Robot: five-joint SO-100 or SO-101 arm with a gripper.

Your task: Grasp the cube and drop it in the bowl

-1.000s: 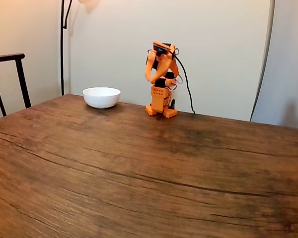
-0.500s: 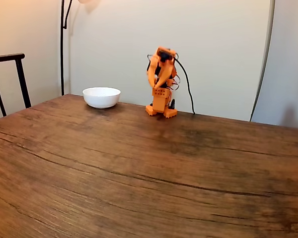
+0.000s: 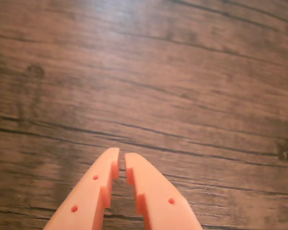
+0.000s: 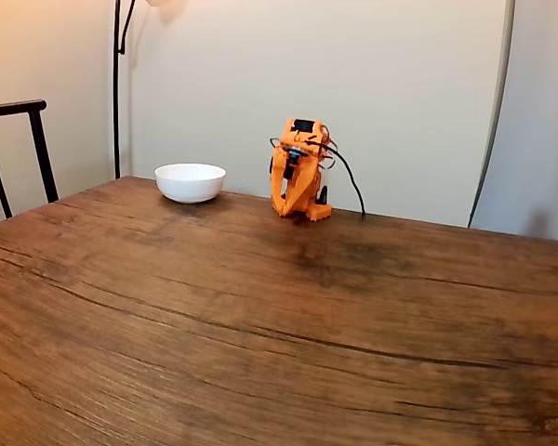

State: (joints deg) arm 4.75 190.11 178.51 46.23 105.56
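The arm [image 4: 296,177] is being folded lower than before at the far table [image 4: 260,316] edge, right of the bowl [image 4: 190,181]; the gripper [image 3: 121,160] is being held nearly closed and empty, suggesting retirement.

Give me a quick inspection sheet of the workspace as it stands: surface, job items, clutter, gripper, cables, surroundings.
Surface: dark wooden table with strong grain lines; bare wood under the wrist camera.
Job's things: white bowl at the far edge of the table, left of the arm in the fixed view; what is in it cannot be told. Cube: nothing seen.
Clutter: nothing seen.
Gripper: gripper over bare wood in the wrist view, fingertips nearly together with only a thin slit between them, nothing held. Orange arm is folded low over its base.
Cables: black cable loops from the arm down to the table's far edge.
Surroundings: plain wall, a dark chair at left, a black lamp pole.
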